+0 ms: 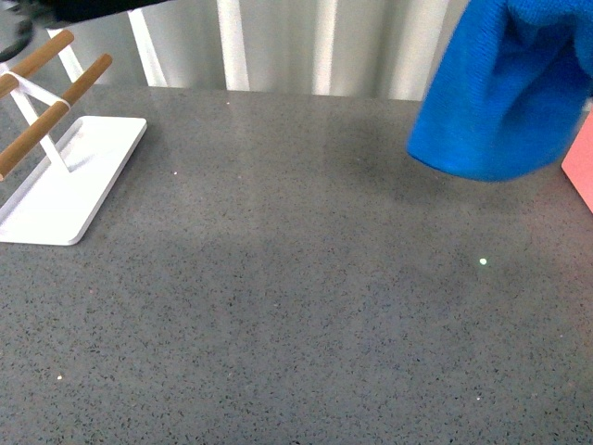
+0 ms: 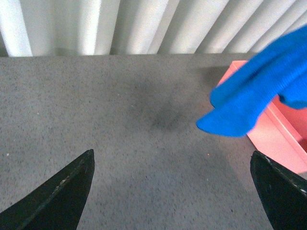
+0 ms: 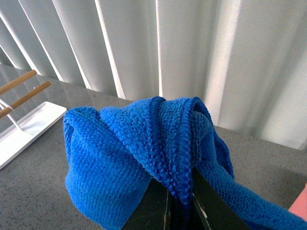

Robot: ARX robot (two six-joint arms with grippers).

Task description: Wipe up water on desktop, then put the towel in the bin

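Right gripper (image 3: 181,211) clamps towel (image 3: 144,143), bunch held clear of bench (image 1: 278,306), presumably to avoid dragging en route to pink bin (image 2: 280,139); left gripper (image 2: 171,155) spread wide, empty.

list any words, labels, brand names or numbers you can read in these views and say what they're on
None: no text, number or sign shows in any of the three views.
The towel shows only plain blue weave, with no visible tag.
The desktop has only speckles.
The white rack base and the pink bin show bare surfaces without print.
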